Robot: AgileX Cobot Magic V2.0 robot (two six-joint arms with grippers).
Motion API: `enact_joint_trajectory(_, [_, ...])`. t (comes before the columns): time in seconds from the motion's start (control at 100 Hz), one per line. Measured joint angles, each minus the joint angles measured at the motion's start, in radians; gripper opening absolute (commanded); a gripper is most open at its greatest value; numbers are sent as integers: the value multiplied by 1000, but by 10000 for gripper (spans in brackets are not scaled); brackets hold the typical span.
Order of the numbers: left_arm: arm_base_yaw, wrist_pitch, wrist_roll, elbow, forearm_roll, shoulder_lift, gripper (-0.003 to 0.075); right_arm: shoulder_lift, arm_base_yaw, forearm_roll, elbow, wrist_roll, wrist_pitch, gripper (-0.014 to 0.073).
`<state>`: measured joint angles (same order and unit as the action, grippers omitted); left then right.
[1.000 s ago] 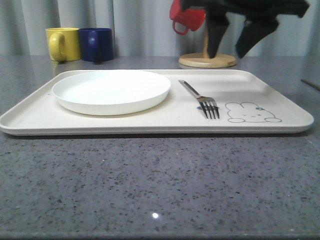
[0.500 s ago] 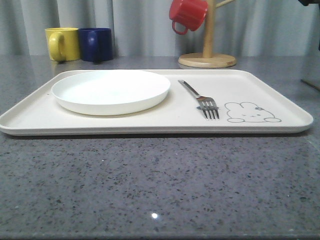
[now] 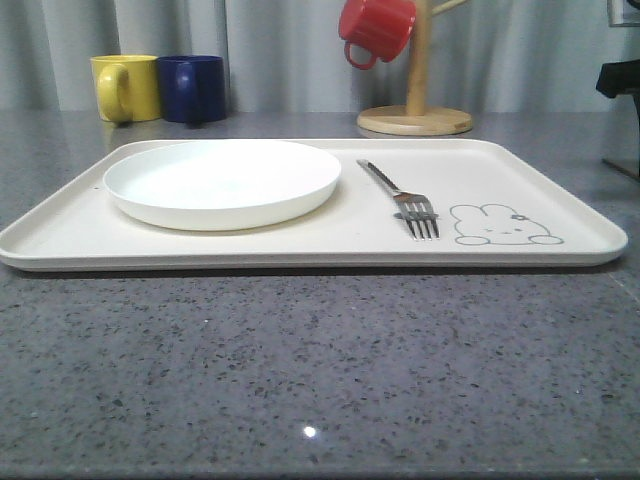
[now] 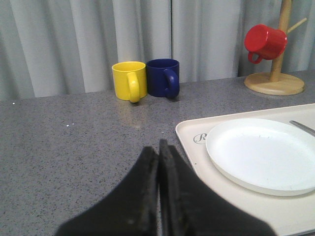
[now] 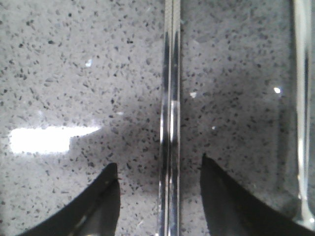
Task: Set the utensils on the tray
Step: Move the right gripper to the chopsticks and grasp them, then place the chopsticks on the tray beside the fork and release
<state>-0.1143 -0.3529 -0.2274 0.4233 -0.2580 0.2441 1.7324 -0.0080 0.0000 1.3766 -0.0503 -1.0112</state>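
The cream tray (image 3: 300,245) with its rabbit drawing lies across the grey table. A silver fork (image 3: 402,199) rests on it, to the right of the round white plate (image 3: 222,180). In the right wrist view a pair of flat shiny chopsticks (image 5: 170,113) lies on the bare stone, running between the fingers of my open right gripper (image 5: 158,161), which hovers just above without touching. A second slim metal utensil (image 5: 301,98) lies parallel beside them. My left gripper (image 4: 158,147) is shut and empty, over the table beside the tray's left end (image 4: 189,142).
A yellow mug (image 3: 127,87) and a blue mug (image 3: 193,88) stand at the back left. A wooden mug tree (image 3: 416,100) with a red mug (image 3: 375,30) stands behind the tray. Part of my right arm (image 3: 620,78) shows at the right edge.
My right arm has swung from above the mug tree off to the right and down over the chopsticks. The fork, plate and tray have not moved.
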Motion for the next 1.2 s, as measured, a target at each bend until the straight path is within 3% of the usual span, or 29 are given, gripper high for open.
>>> enact_joint_trajectory(0.33, [0,0,0,0,0,0,-19,36,0,5,0,8,2,364])
enact_joint_trajectory(0.4, [0,0,0,0,0,0,-19,36,0,7,0,9,4,285])
enact_joint_trajectory(0.54, [0,0,0,0,0,0,-19,36,0,11,0,10,4,18])
enact_joint_trajectory(0.62, [0,0,0,0,0,0,-19,36,0,11,0,11,4,-73])
enact_joint_trajectory(0.97, [0,0,0,0,0,0,-19,-10,7,9,2,-29,-7,-55])
enact_joint_trajectory(1.2, [0,0,0,0,0,0,-19,-110,122,0,2,-153,-15,-55])
